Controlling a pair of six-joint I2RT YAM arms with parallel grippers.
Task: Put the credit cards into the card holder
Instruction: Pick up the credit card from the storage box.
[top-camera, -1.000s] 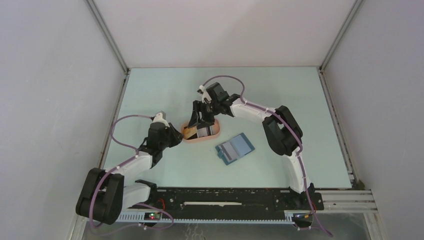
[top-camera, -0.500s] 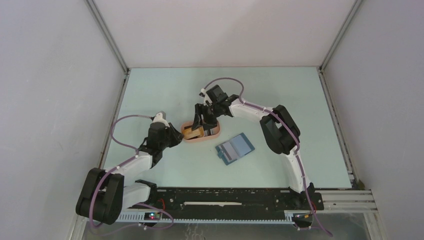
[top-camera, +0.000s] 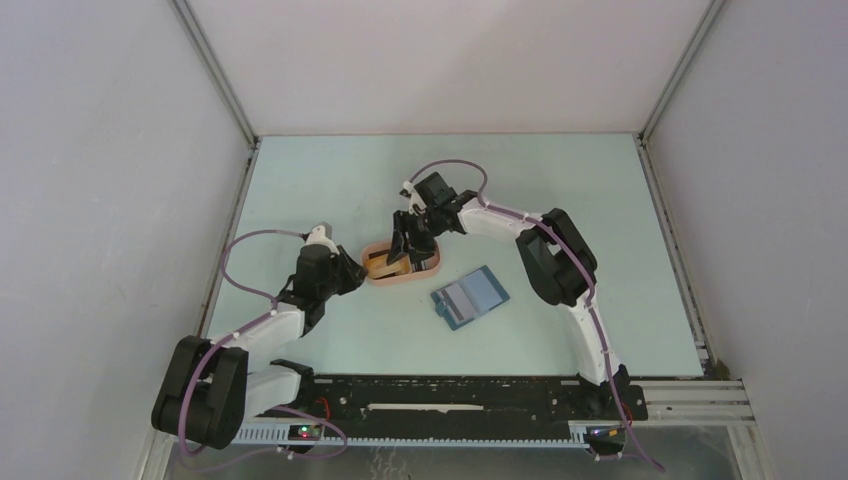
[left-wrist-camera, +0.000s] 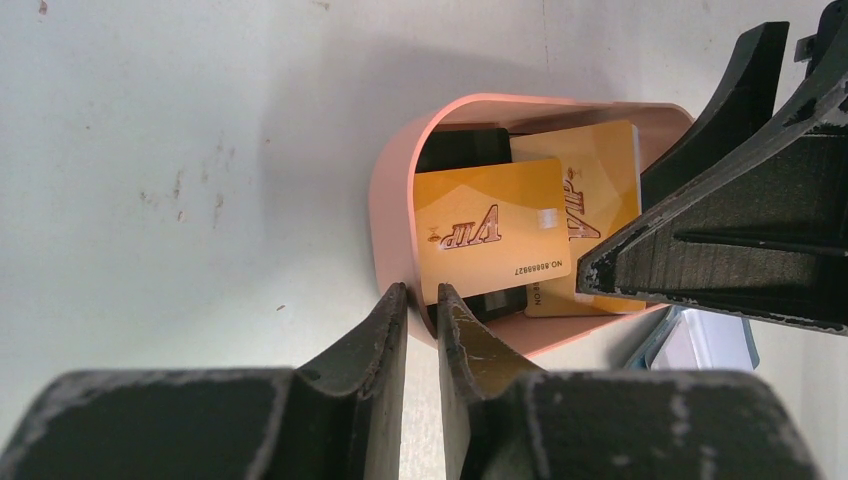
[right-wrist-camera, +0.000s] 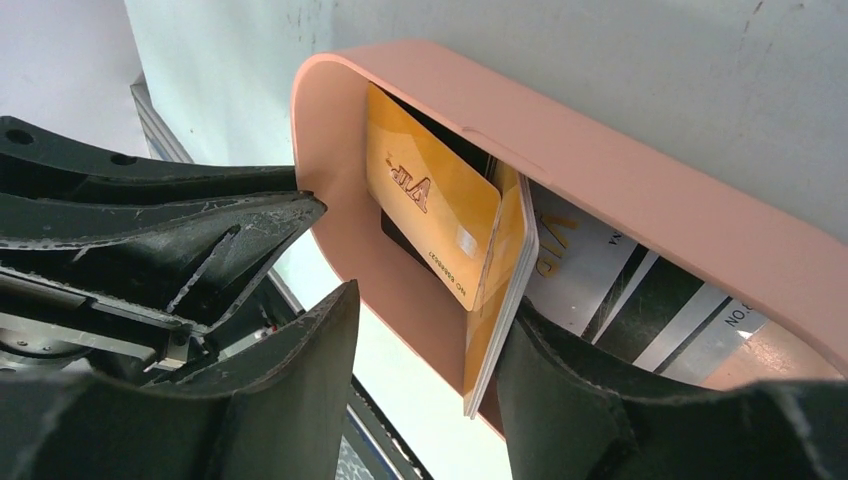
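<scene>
Several credit cards lie in a salmon-pink tray (top-camera: 425, 268): two yellow-orange ones (left-wrist-camera: 490, 225) (left-wrist-camera: 592, 185) overlap on top of a black one (left-wrist-camera: 465, 150). In the right wrist view a yellow card (right-wrist-camera: 430, 210) leans against the tray wall (right-wrist-camera: 600, 170), and a second stands on edge (right-wrist-camera: 505, 290) over a silver-and-black striped card (right-wrist-camera: 610, 290). My right gripper (right-wrist-camera: 430, 320) is open; both fingers are over the inside of the tray, one touching the upright cards. My left gripper (left-wrist-camera: 420, 292) is shut on the tray's rim. The dark-blue card holder (top-camera: 470, 297) lies open to the tray's right.
The metal rail (top-camera: 440, 392) with both arm bases runs along the near edge. White walls with frame posts close in the left, right and back of the pale green table (top-camera: 560, 190). The left gripper's body (right-wrist-camera: 170, 240) sits close beside my right fingers.
My right gripper has dropped lower into the tray and its jaws have narrowed a little, tipping the yellow cards up. The left gripper and the card holder have not moved.
</scene>
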